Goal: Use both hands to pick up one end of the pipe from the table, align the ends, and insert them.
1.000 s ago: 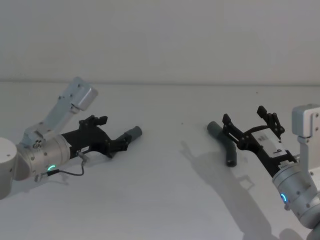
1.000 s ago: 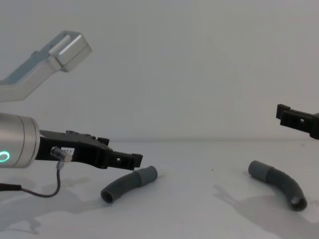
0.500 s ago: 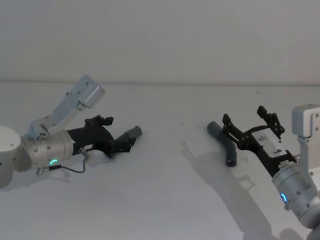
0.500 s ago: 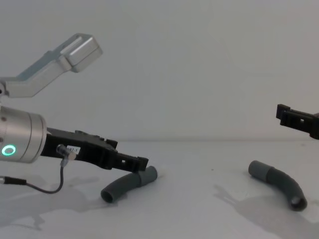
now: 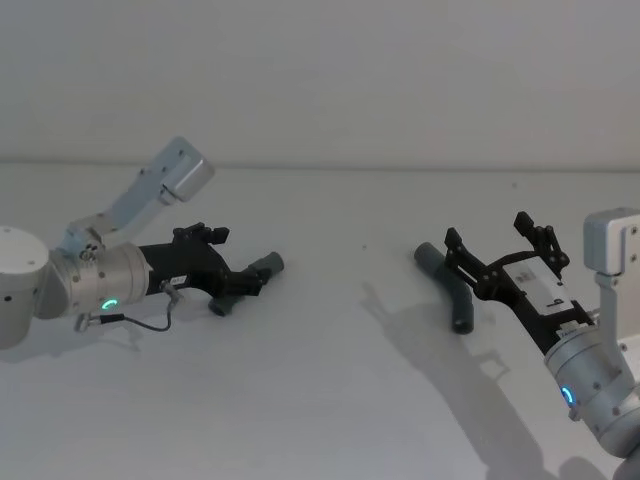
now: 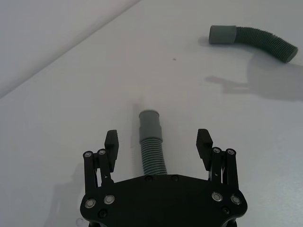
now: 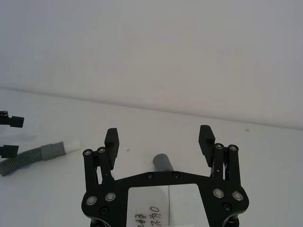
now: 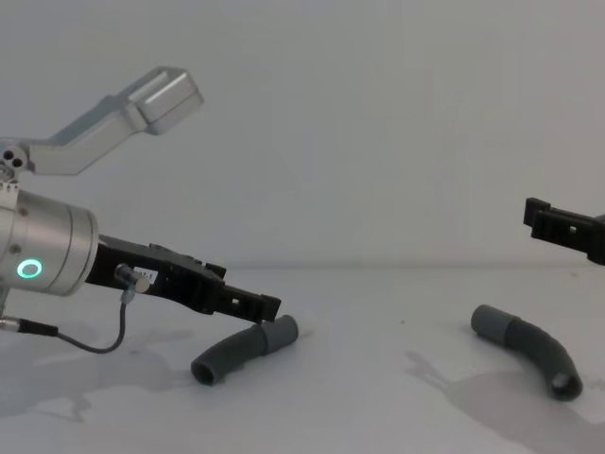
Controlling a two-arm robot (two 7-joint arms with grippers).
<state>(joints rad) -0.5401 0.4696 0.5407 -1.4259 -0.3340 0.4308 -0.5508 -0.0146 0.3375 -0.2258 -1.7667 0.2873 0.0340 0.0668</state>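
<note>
Left pipe [image 8: 241, 348], right pipe [image 8: 532, 342]: curved, ribbed, dark grey, smooth-cuffed.

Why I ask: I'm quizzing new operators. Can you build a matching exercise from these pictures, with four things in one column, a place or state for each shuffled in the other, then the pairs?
Column one
1. left pincer
2. right pincer
3. left pipe piece
4. right pipe piece

Column two
a. plain grey cuff, touched by no pincer
b. open, held high above the table
c. open, low over a pipe piece
d. one end has a pale tip

Pairs: 1-c, 2-b, 3-d, 4-a
</note>
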